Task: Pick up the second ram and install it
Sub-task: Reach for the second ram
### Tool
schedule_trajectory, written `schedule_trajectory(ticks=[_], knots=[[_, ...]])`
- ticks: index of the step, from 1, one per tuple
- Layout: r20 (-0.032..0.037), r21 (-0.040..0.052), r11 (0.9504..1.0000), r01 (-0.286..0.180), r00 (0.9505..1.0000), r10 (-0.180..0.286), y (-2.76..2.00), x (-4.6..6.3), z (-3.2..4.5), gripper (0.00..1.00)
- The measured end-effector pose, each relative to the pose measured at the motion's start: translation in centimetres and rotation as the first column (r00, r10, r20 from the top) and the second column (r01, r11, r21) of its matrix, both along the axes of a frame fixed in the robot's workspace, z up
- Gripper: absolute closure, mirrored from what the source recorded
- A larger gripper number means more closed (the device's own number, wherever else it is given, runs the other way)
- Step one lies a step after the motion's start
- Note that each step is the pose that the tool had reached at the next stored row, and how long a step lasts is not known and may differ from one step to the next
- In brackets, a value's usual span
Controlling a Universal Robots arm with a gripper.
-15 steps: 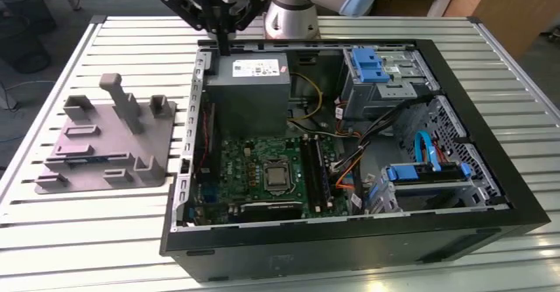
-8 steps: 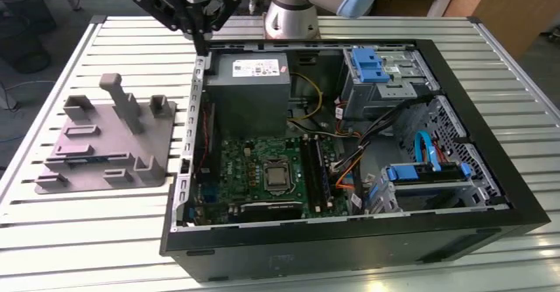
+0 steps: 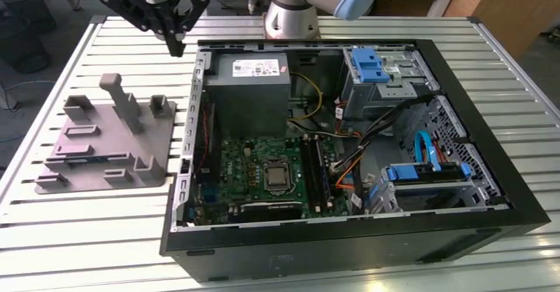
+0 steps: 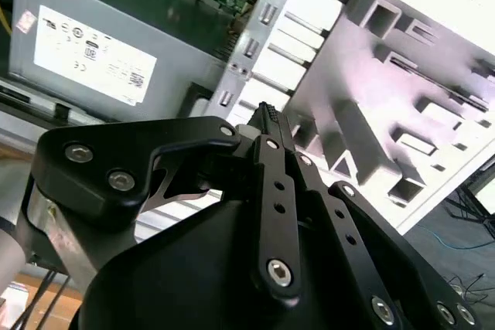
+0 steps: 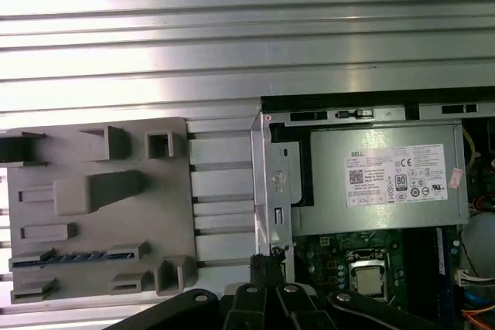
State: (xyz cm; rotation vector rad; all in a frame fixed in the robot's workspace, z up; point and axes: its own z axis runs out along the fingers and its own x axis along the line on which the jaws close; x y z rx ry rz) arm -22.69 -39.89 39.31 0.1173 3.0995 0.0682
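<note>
The gripper [image 3: 178, 46], fingers pressed together and empty, hangs just outside the open computer case [image 3: 306, 252]; the grey fixture plate [image 3: 157, 138] lies beside that case.

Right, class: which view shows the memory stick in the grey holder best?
The first wrist view: the second ram lies full length in the grey holder, seen from above. The exterior view gives it as a thin bluish strip. In the second wrist view I cannot pick it out.

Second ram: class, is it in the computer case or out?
Out: the second ram sits in a slot of the grey holder beside the case.
</note>
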Motion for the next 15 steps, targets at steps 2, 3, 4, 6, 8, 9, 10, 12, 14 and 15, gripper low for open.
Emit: schedule_trajectory(ticks=[2,3,4,6,8,9,10,12,14,15], knots=[[0.0002,-0.0001,1.0,0.0,1.0,0.0,0.0,-0.9,0.0,0.9],[0.0004,-0.0001,1.0,0.0,1.0,0.0,0.0,-1.3,-0.01,0.9],[0.0006,0.0,1.0,0.0,1.0,0.0,0.0,-1.8,-0.02,0.9],[0.0007,-0.0001,1.0,0.0,1.0,0.0,0.0,-2.6,-0.02,0.9],[0.001,-0.0001,1.0,0.0,1.0,0.0,0.0,-3.5,-0.03,0.9],[0.0011,0.0,1.0,0.0,1.0,0.0,0.0,-4.0,-0.03,0.9],[0.0013,0.0,1.0,0.0,1.0,0.0,0.0,-4.4,-0.04,0.9],[0.0013,-0.0001,1.0,0.0,1.0,0.0,0.0,-5.2,-0.04,0.9],[0.0016,-0.0001,1.0,0.0,1.0,0.0,0.0,-6.1,-0.05,0.9],[0.0018,0.0001,1.0,0.0,1.0,0.0,0.0,-6.6,-0.07,0.9]])
